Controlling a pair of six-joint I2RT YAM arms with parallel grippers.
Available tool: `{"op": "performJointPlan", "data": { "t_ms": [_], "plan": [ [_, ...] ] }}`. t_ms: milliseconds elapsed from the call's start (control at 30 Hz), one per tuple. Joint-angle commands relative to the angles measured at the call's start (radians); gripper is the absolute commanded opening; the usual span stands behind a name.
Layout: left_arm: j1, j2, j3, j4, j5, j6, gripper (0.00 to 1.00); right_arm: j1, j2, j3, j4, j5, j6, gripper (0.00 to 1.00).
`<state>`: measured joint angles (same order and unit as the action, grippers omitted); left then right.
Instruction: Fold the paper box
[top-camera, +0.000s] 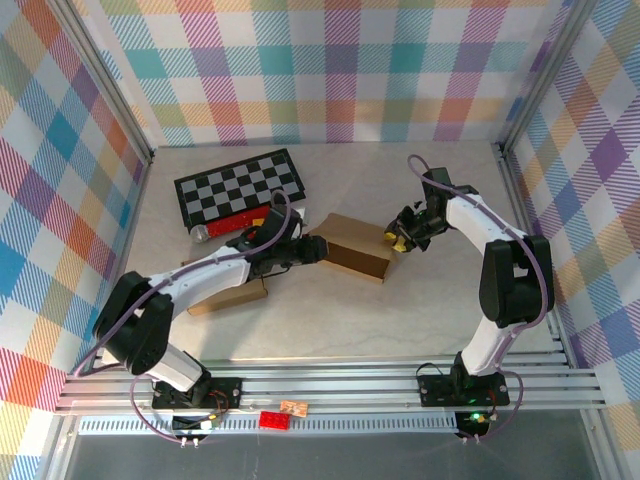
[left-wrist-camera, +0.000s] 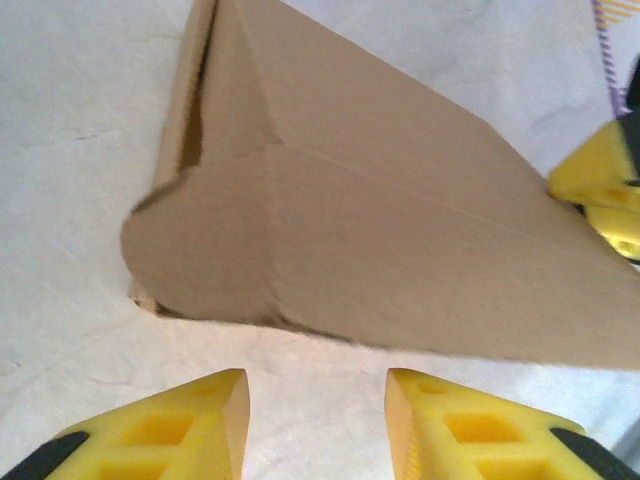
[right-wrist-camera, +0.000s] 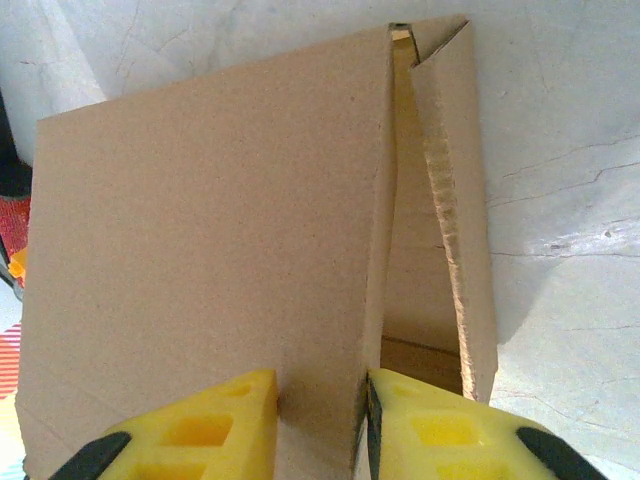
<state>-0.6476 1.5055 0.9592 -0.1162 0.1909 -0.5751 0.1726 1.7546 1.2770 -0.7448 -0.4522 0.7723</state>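
The brown paper box (top-camera: 350, 247) lies half-formed in the middle of the table. My left gripper (top-camera: 318, 248) sits just off its left end. In the left wrist view that gripper (left-wrist-camera: 316, 420) is open over bare table, with the box's rounded end flap (left-wrist-camera: 200, 250) a short way ahead and untouched. My right gripper (top-camera: 398, 238) is at the box's right end. In the right wrist view it (right-wrist-camera: 320, 420) is shut on the edge of the box's top panel (right-wrist-camera: 210, 230), one finger on the outer face and the other inside the open slot (right-wrist-camera: 415, 260).
A black-and-white checkerboard (top-camera: 240, 187) lies at the back left, with a red piece (top-camera: 238, 223) and a silver object (top-camera: 199, 233) at its near edge. A second flat cardboard piece (top-camera: 228, 297) lies under my left arm. Patterned walls enclose the table.
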Motion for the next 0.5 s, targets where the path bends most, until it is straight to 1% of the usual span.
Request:
{"op": "performJointPlan", "data": {
  "t_ms": [0, 67, 133, 200, 267, 333, 400, 467],
  "plan": [
    [-0.019, -0.098, -0.032, -0.055, 0.081, -0.104, 0.38, 0.008, -0.021, -0.009, -0.016, 0.011, -0.026, 0.29],
    [-0.023, -0.168, -0.066, -0.071, 0.081, -0.123, 0.37, 0.007, -0.018, -0.008, -0.018, 0.014, -0.031, 0.29],
    [-0.023, -0.239, -0.076, -0.122, 0.062, -0.13, 0.36, 0.008, -0.017, -0.006, -0.02, 0.016, -0.037, 0.29],
    [-0.023, -0.304, -0.047, -0.231, 0.035, -0.118, 0.36, 0.008, -0.013, -0.003, -0.026, 0.021, -0.047, 0.29],
    [-0.01, -0.334, 0.015, -0.35, 0.001, -0.099, 0.37, 0.007, -0.011, -0.001, -0.034, 0.026, -0.056, 0.29],
    [0.039, -0.325, 0.099, -0.463, -0.005, -0.093, 0.38, 0.008, -0.012, 0.003, -0.038, 0.03, -0.067, 0.29],
    [0.127, -0.277, 0.172, -0.528, 0.045, -0.091, 0.41, 0.007, -0.007, 0.009, -0.046, 0.036, -0.078, 0.29],
    [0.212, -0.19, 0.249, -0.561, 0.115, -0.072, 0.43, 0.008, 0.002, 0.014, -0.052, 0.041, -0.091, 0.29]
  ]
}}
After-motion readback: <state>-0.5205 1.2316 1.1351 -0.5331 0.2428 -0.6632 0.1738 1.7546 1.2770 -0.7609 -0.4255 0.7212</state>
